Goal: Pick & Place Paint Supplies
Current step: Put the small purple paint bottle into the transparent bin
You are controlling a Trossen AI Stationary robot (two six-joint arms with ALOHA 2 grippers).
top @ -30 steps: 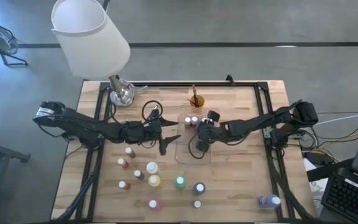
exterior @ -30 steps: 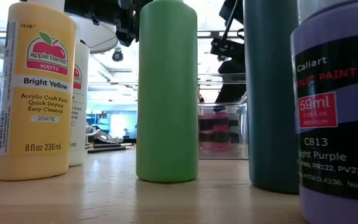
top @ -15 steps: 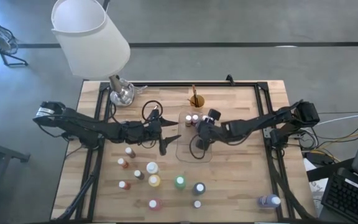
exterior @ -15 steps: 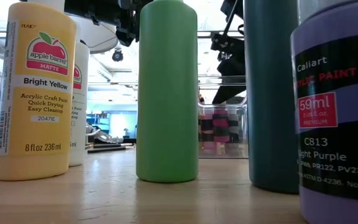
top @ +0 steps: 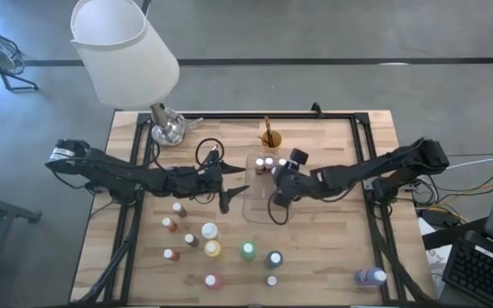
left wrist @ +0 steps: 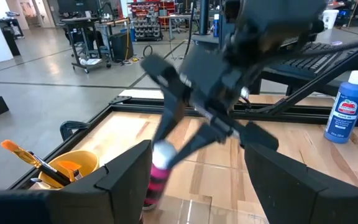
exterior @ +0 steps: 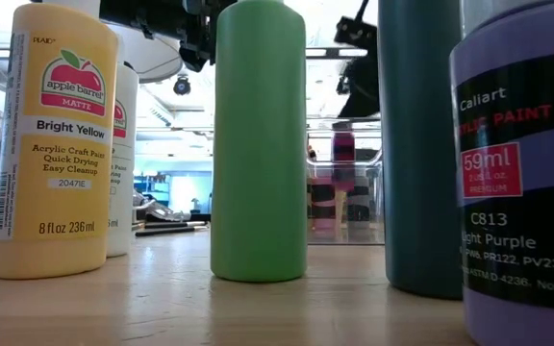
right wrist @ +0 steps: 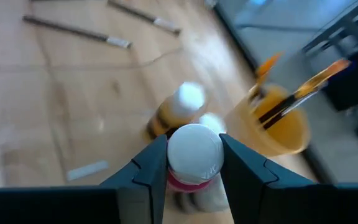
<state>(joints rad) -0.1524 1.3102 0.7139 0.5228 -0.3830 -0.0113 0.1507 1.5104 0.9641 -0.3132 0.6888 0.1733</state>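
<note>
- Since a second ago the right gripper has risen over the tray, and the pink bottle now hangs lifted above the others inside it.
- Right jaws are clamped on that pink bottle, white cap up; it sits over the tray, clear of the bottles at the far end.
- To place it well, I'd lower it straight down into a free spot, keep it upright, and release only once it stands.
- Left gripper waits beside the tray, jaws apart and empty.
- Wooden counter carries loose bottles, brushes, an orange cup and a lamp.
- Beyond lies a workshop with carts and shelving.
</note>
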